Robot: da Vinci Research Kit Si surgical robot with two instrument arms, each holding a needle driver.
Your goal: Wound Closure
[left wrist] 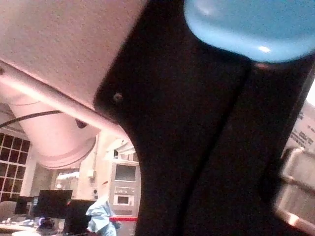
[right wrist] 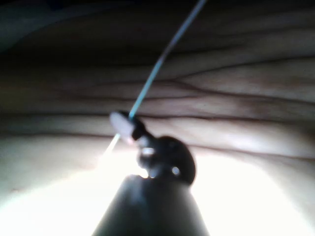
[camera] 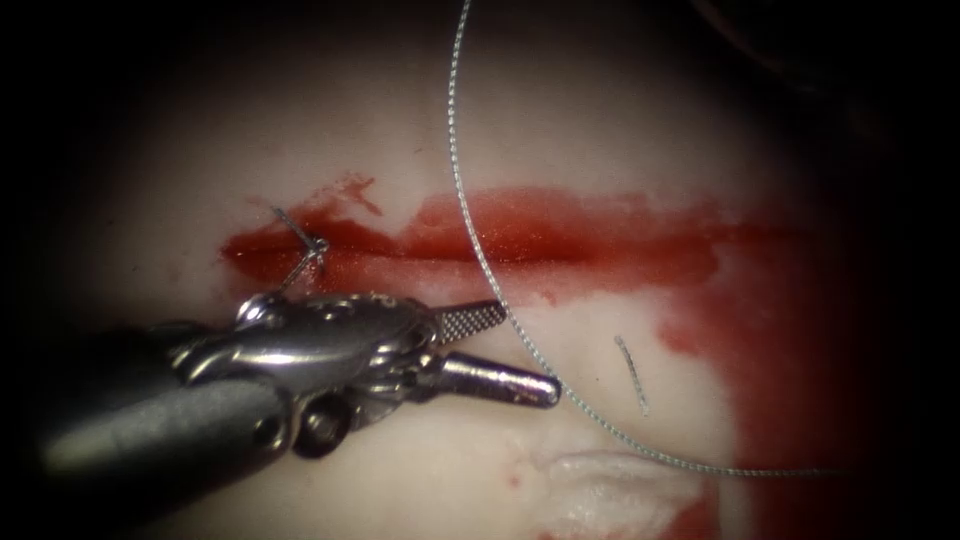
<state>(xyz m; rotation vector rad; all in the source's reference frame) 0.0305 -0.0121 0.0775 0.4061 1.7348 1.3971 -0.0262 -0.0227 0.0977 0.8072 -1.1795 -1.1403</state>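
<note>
Left tool (camera: pixel 520 350): lying on the tissue just below the cut, its two jaws standing apart and gripping nothing.
Upper jaw: its ridged face is pointing toward the thread, its tip sitting just beside the strand without clamping it.
Thread (camera: pixel 480 255): running as one long loop from above the cut, crossing the cut near its middle, passing the left tool's tips and sweeping away below the cut to the right.
Right tool (right wrist: pixel 129 129): showing in the right wrist view, its jaws closing on the thread (right wrist: pixel 157 69), which is rising away from the tips.
Knot (camera: pixel 312 245): sitting on the cut toward its left end, just above the left tool's wrist.
Cut thread end (camera: pixel 632 375): lying loose below the cut, right of the loop.
Cut (camera: pixel 480 262): running left to right across the tissue (camera: pixel 600 130), red fluid (camera: pixel 780 330) spreading along it and below its right end.
Needle: I cannot tell where it is.
</note>
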